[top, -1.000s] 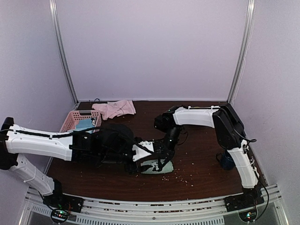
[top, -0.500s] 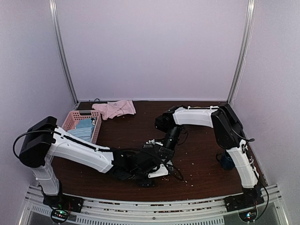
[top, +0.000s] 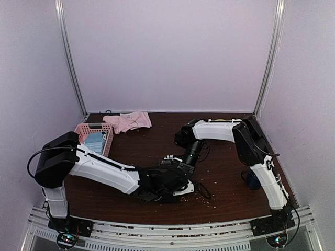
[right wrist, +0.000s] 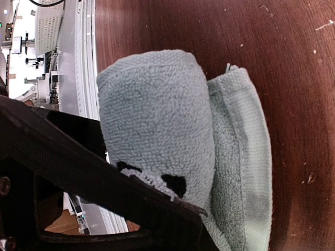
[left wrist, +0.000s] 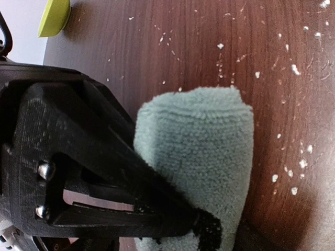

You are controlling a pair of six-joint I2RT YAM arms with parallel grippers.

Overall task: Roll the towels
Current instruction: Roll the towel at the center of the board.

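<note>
The sage green towel (left wrist: 204, 146) lies near the table's front middle as a thick roll (right wrist: 157, 115), with a flat tail (right wrist: 246, 157) still spread beside it. From above, both grippers hide it. My left gripper (top: 168, 186) has one dark finger (left wrist: 209, 232) pressed along the roll's side; the other finger is hidden. My right gripper (top: 181, 166) comes from behind, its finger (right wrist: 183, 206) dug into the roll's end with towel pile pinched over it. The pale pink towel (top: 128, 121) lies crumpled at the back left, apart from both arms.
A pink basket (top: 78, 137) holding blue-grey towels (top: 96, 140) stands at the left edge. White crumbs (top: 201, 198) dot the dark wood by the roll. A blue object (top: 254, 180) sits by the right arm's base. A yellow-green thing (left wrist: 55, 15) shows at the table's edge.
My left arm has swung round, its elbow raised and its gripper now low over the green towel, covering it from above. The right gripper has stayed on the towel's far side.
</note>
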